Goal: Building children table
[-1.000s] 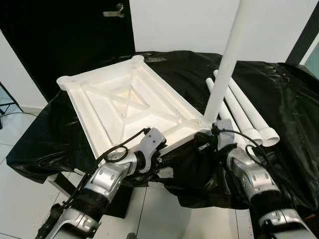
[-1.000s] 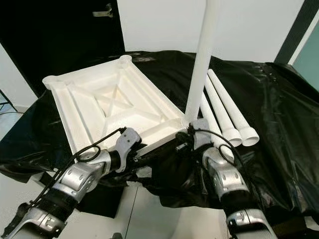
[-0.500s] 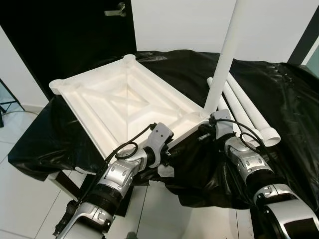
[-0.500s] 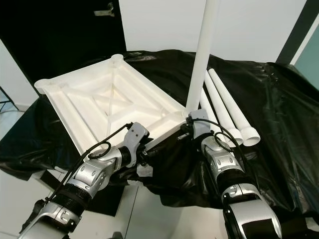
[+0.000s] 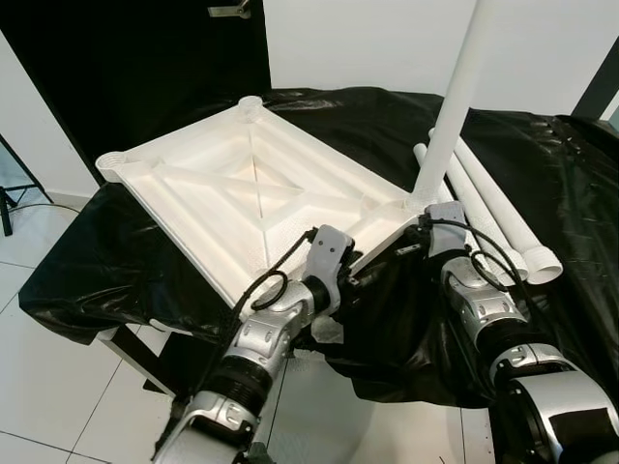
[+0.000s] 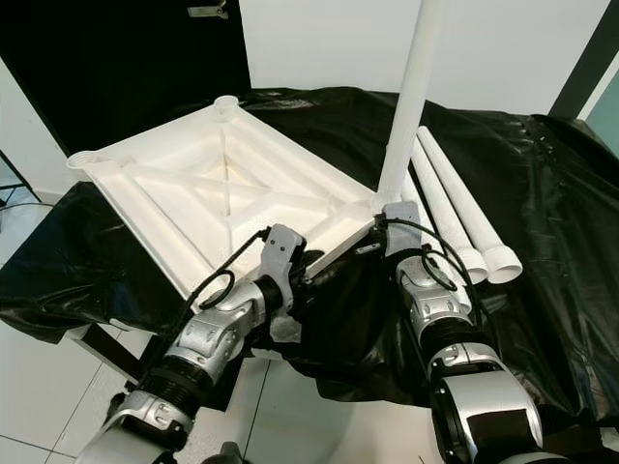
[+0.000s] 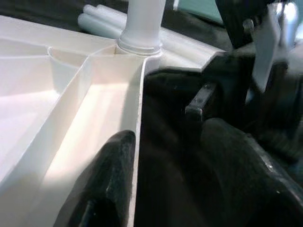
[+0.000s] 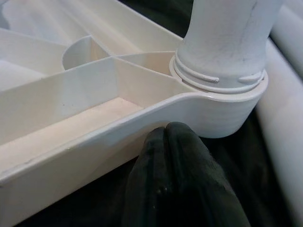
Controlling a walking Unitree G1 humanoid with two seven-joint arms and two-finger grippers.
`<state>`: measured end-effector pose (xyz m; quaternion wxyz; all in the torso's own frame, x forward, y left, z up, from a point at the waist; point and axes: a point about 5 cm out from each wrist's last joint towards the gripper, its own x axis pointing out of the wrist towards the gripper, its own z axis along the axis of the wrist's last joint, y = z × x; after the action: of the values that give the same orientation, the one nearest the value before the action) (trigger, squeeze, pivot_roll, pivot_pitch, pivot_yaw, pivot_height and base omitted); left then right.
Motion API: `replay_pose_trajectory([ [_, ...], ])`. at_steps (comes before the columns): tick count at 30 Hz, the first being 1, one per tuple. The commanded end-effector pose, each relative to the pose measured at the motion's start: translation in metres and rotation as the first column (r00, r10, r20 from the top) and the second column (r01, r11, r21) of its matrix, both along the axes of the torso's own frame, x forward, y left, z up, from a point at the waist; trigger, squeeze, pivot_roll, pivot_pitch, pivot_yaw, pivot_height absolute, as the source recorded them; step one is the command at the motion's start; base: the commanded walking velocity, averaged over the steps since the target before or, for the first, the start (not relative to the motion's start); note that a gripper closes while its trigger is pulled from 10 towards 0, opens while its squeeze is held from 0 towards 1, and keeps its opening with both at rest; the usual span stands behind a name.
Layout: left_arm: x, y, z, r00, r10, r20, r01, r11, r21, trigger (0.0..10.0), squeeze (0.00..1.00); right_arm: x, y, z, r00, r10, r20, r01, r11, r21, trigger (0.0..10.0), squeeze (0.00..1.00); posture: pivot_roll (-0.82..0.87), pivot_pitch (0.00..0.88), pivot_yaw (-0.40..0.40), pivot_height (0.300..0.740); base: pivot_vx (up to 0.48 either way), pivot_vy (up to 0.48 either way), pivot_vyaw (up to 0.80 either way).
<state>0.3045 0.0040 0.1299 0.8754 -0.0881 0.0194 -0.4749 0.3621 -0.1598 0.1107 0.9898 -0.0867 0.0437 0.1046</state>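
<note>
A plain indoor room, likely a home. White walls (image 5: 368,39), a dark door (image 5: 135,68) and pale floor tiles (image 5: 58,387) show it.

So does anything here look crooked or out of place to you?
Yes: the white upside-down tabletop sits skewed on the black-covered table, its near corner jutting past the edge. One leg stands in a corner socket; three loose legs lie beside it. The left gripper straddles the tabletop's rim; the right gripper presses its outer wall.
</note>
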Motion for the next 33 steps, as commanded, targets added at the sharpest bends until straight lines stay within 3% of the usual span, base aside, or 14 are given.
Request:
replay_pose_trajectory([
  [1,-0.007,-0.024,0.023,0.993,-0.087,0.084,0.094,0.992,-0.088,10.0,0.00,-0.001,0.030,0.016,0.987,0.120,0.104,-0.123,0.992,0.022,10.0,0.00,0.20,0.000,-0.009,0.740,0.000,0.000,0.00],
  [11,-0.003,-0.023,0.027,0.993,-0.045,0.112,0.060,0.989,-0.132,10.0,0.00,-0.016,0.033,0.027,0.974,0.130,0.187,-0.139,0.990,0.037,10.0,0.00,0.18,0.000,0.003,0.740,0.000,0.000,0.00],
  [16,-0.001,-0.015,0.033,0.991,-0.034,0.131,0.054,0.986,-0.156,10.0,0.00,-0.024,0.026,0.046,0.967,0.060,0.247,-0.070,0.997,0.034,10.0,0.00,0.18,0.000,0.004,0.740,0.000,0.000,0.00],
  [17,-0.001,-0.005,0.031,0.987,-0.063,0.145,0.083,0.988,-0.130,10.0,0.00,-0.035,0.014,0.057,0.962,-0.040,0.272,0.029,0.999,0.043,10.0,0.00,0.18,0.000,0.005,0.740,0.000,0.000,0.00],
  [19,0.000,0.006,0.023,0.986,-0.094,0.135,0.105,0.992,-0.075,10.0,0.00,-0.043,0.006,0.062,0.954,-0.101,0.284,0.092,0.995,0.044,10.0,0.00,0.18,0.000,0.005,0.740,0.000,0.000,0.00],
  [26,0.003,0.030,0.006,0.988,-0.097,0.116,0.091,0.994,0.055,10.0,0.00,-0.057,-0.002,0.062,0.941,-0.144,0.306,0.143,0.989,0.023,10.0,0.00,0.17,0.000,0.013,0.740,0.000,0.000,0.00],
  [28,0.005,0.037,0.001,0.990,-0.081,0.118,0.070,0.993,0.094,10.0,0.00,-0.062,-0.010,0.058,0.931,-0.201,0.304,0.204,0.979,0.023,10.0,0.00,0.17,0.000,0.016,0.740,0.000,0.000,0.00],
  [30,0.010,0.047,-0.003,0.992,-0.030,0.125,0.013,0.991,0.135,10.0,0.00,-0.077,-0.030,0.048,0.899,-0.323,0.297,0.332,0.943,0.021,10.0,0.00,0.18,0.000,0.018,0.740,0.000,0.000,0.00],
  [33,0.012,0.051,-0.003,0.991,0.001,0.130,-0.018,0.991,0.132,10.0,0.00,-0.087,-0.037,0.042,0.885,-0.373,0.278,0.385,0.923,0.013,10.0,0.00,0.17,0.000,0.019,0.740,0.000,0.000,0.00],
])
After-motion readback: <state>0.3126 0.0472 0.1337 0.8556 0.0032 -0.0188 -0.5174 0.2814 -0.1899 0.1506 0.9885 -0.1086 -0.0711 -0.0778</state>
